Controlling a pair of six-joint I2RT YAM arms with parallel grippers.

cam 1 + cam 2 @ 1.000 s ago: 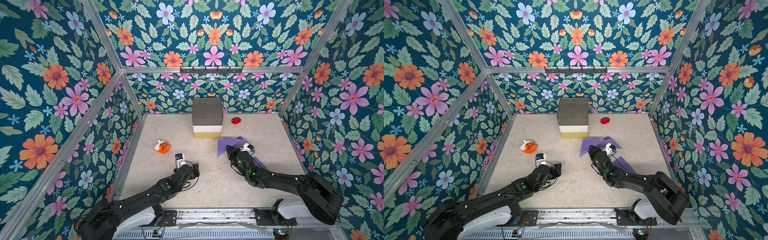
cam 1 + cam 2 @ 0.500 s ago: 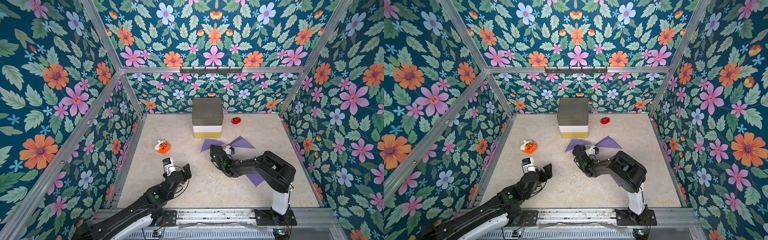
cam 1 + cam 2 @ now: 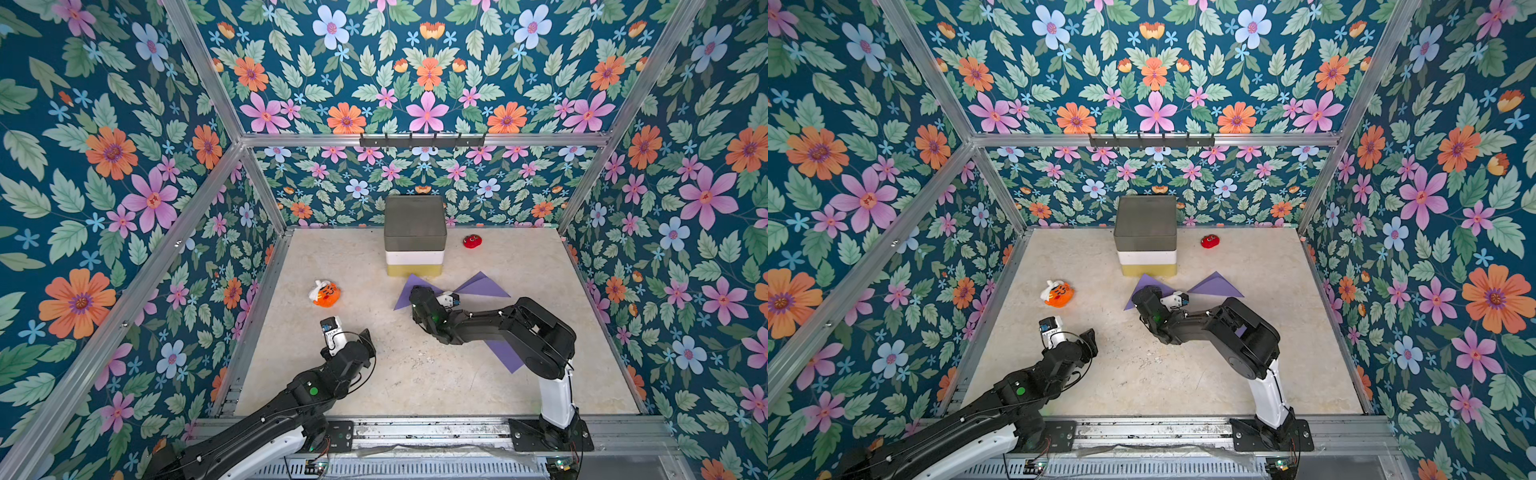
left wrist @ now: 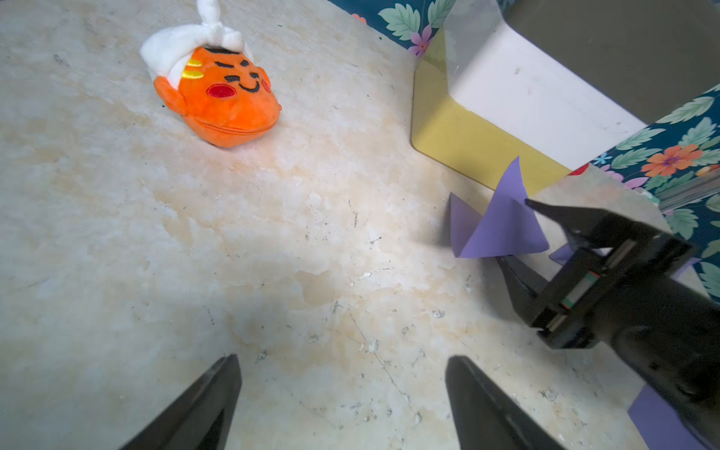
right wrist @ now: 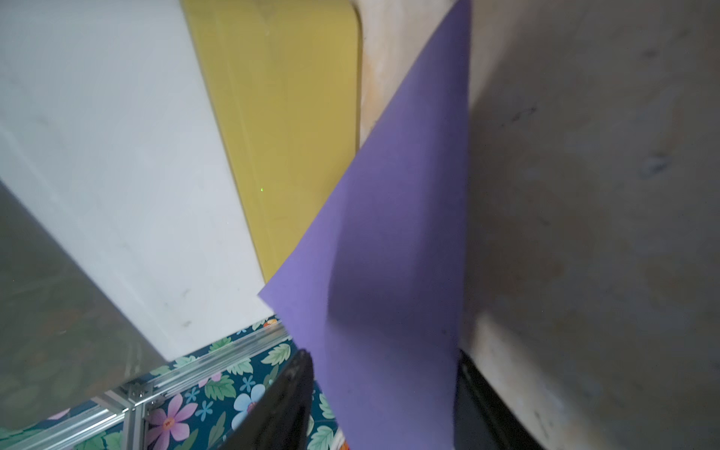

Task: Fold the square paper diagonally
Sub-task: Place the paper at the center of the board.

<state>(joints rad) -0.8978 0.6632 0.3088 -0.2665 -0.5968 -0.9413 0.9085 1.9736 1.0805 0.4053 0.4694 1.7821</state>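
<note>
The purple paper (image 3: pixel 482 286) lies right of centre in both top views (image 3: pixel 1214 286), buckled into two raised flaps, with a flat corner (image 3: pixel 505 357) showing under the right arm. My right gripper (image 3: pixel 411 297) is at the left flap, just in front of the stacked box. In the right wrist view the flap (image 5: pixel 389 233) passes between my right gripper's (image 5: pixel 383 356) jaws, which stand well apart. The left wrist view shows that flap (image 4: pixel 502 230) between the right gripper's (image 4: pixel 514 233) spread fingers. My left gripper (image 4: pixel 343 358) is open over bare table, front left (image 3: pixel 365 336).
A stacked box (image 3: pixel 415 232), grey over white over yellow, stands at the back middle, just behind the paper's left flap. An orange plush (image 3: pixel 325 293) lies left of centre. A small red plush (image 3: pixel 472 240) lies at the back right. Floral walls close three sides.
The right arm swung left and folded at the elbow, dragging the paper's corner toward the box; its jaws, shut before, now stand apart. The left arm drew back to the front left.
</note>
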